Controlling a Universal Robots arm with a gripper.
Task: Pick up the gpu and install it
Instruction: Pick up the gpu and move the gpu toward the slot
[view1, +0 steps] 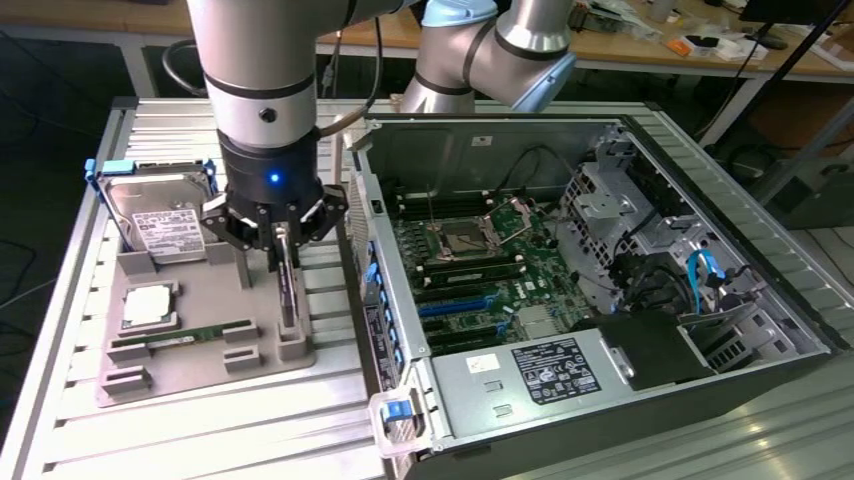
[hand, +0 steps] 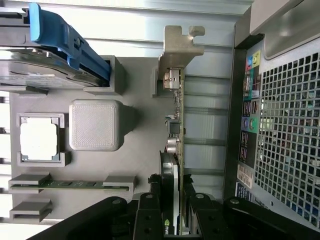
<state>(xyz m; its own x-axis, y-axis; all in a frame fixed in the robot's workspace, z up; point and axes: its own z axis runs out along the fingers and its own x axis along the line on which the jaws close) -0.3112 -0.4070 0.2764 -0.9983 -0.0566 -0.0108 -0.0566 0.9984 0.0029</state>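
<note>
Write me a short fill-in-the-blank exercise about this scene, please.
1. The gripper is closed on the ____, which stands on edge in the grey tray.
2. The hard drive carries a ____ label.
3. The open computer case sits on the exterior view's ____ of the tray.
Missing words: gpu; white; right.

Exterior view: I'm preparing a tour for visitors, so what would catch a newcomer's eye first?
The open computer case with its green motherboard dominates the exterior view's right. On that view's left, the gripper clasps the gpu, standing on edge in a grey tray, beside a hard drive.
</note>
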